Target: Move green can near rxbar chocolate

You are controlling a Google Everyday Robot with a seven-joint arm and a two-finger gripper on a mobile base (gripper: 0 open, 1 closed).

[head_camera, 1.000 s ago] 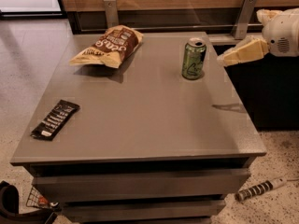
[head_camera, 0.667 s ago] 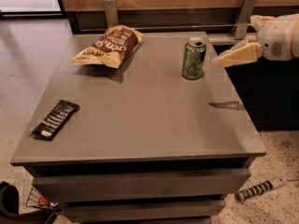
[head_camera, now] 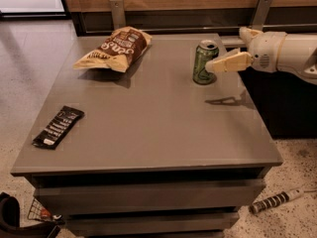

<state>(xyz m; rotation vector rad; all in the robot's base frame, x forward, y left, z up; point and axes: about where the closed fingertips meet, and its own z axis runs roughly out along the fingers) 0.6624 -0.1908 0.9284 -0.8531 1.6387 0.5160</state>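
Note:
The green can (head_camera: 204, 62) stands upright on the grey table (head_camera: 148, 118), toward the back right. The rxbar chocolate (head_camera: 58, 127), a flat black wrapper with white lettering, lies near the table's front left edge, far from the can. My gripper (head_camera: 214, 66) reaches in from the right at can height; one pale finger (head_camera: 229, 63) points left and its tip is at the can's right side. The other finger is visible farther back.
A crinkled brown-and-tan chip bag (head_camera: 115, 48) lies at the back left of the table. A wooden wall with metal brackets (head_camera: 117, 12) runs behind. A striped stick-like object (head_camera: 275, 201) lies on the floor at the right, a dark object (head_camera: 15, 217) at the lower left.
My gripper has moved left toward the green can, closing the gap until its finger tip is at the can's right side. The can, bar and bag have not moved.

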